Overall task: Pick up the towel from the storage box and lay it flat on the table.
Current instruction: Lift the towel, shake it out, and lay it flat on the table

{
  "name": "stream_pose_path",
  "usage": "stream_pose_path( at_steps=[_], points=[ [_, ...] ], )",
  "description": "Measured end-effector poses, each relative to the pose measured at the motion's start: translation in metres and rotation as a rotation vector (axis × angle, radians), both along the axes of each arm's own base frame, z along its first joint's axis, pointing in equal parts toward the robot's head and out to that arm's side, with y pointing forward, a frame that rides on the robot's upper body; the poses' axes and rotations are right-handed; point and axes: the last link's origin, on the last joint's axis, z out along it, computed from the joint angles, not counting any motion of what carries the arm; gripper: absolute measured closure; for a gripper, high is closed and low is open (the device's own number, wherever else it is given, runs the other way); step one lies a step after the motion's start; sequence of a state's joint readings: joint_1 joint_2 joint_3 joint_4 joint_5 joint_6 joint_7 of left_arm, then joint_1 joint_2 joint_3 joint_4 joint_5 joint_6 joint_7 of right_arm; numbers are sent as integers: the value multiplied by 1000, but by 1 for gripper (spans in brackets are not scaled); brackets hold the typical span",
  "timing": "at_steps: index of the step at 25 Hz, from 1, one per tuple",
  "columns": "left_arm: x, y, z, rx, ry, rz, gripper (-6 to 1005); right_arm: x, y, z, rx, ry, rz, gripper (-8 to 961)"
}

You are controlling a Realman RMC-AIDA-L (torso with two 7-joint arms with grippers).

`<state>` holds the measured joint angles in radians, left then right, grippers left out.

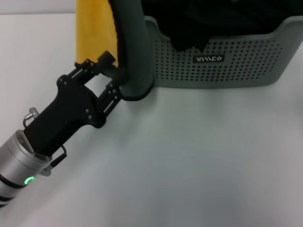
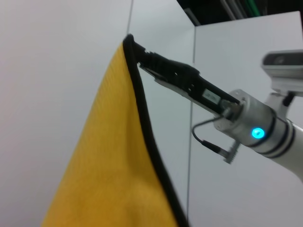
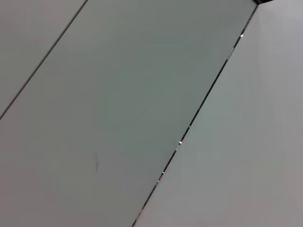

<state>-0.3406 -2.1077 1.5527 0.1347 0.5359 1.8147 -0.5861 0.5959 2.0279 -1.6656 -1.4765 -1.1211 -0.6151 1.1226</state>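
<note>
The towel hangs down from above the head view, yellow face to the left, dark green face to the right, its lower end hanging in the air in front of the storage box. My left gripper is at the towel's black-trimmed edge, well above the table, and is not yet shut on it. In the left wrist view my right gripper is shut on the towel's top corner and holds it up. The right gripper is out of the head view.
The storage box stands at the back right with its label facing me. Black cloths lie heaped inside it. White tabletop stretches in front of and beside the box.
</note>
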Motion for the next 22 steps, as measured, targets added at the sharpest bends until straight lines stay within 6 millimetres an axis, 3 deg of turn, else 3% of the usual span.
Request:
stream_pose_path(
  at_steps=[4,22],
  points=[
    [-3,2,4,24,-14,27,544,-4,-5,-8,5,-18,19,954],
    [-20,8,7,101,15,159,547,-13,-10,0,27,2,42,952]
  ],
)
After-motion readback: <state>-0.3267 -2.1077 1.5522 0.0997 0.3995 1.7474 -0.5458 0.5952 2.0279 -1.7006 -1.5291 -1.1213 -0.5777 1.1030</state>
